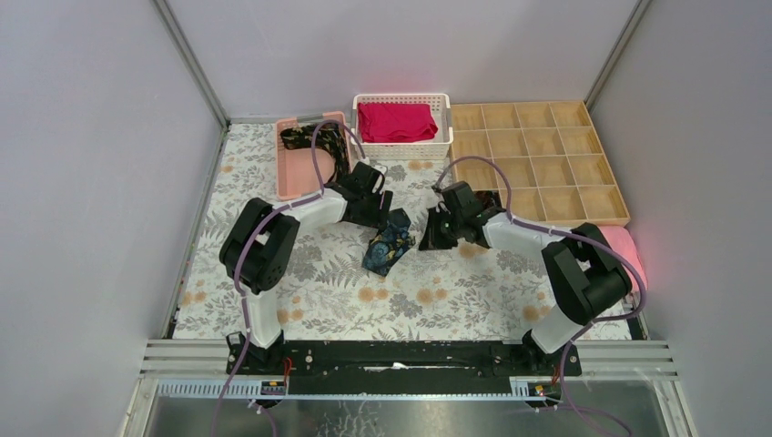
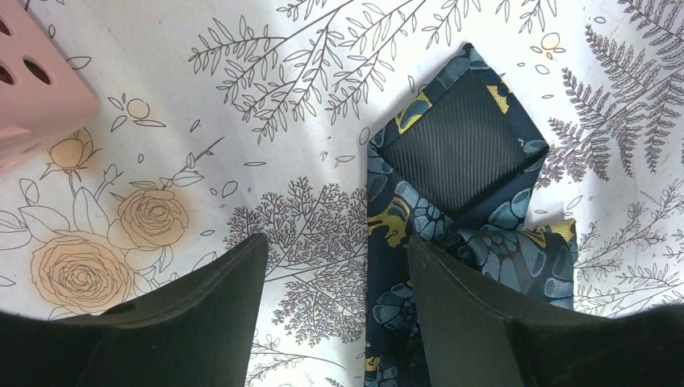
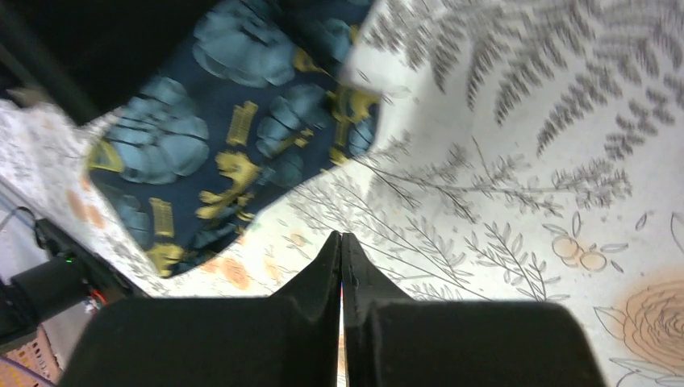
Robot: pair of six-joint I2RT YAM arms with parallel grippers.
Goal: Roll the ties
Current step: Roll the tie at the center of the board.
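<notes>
A dark blue tie (image 1: 389, 244) with teal and gold flowers lies folded into a short bundle on the floral tablecloth between the two arms. In the left wrist view its pointed end (image 2: 464, 153) shows the black lining. My left gripper (image 2: 336, 239) is open just above the cloth. Its right finger (image 2: 460, 306) is over the tie, whose left edge lies in the gap. My right gripper (image 3: 340, 235) is shut and holds nothing, a little to the right of the tie (image 3: 234, 137). In the top view, the left gripper (image 1: 387, 217) is at the tie's far end and the right gripper (image 1: 426, 240) beside it. A second dark tie (image 1: 305, 138) lies in the pink basket.
The pink basket (image 1: 296, 177) stands at the back left, its corner also in the left wrist view (image 2: 32, 89). A white basket (image 1: 401, 98) with a folded red cloth (image 1: 396, 121) stands behind. A wooden compartment tray (image 1: 537, 164) is at the back right and a pink towel (image 1: 626, 244) at the right edge.
</notes>
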